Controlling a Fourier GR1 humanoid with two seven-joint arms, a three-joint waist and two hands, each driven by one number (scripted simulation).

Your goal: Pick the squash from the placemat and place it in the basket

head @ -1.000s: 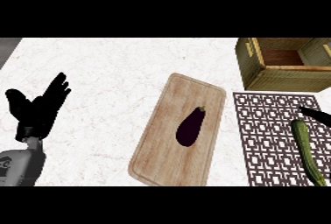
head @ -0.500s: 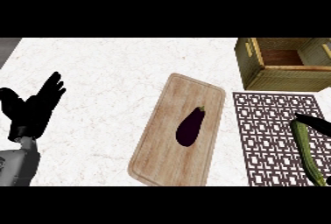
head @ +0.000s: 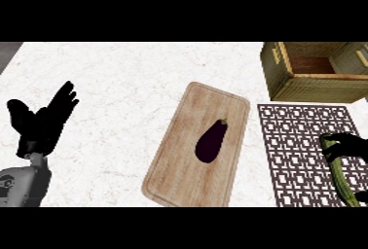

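While curled on the squash (head: 340, 176), right hand (head: 348, 145) over placemat (head: 300, 155).

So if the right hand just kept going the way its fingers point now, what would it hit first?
The right hand points left across the squash it is curling onto; beyond that lies bare placemat, then the cutting board. Height is unclear.

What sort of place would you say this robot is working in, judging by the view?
Most likely a kitchen counter: a pale marble-look top holds a wooden cutting board with an eggplant, beside a woven basket.
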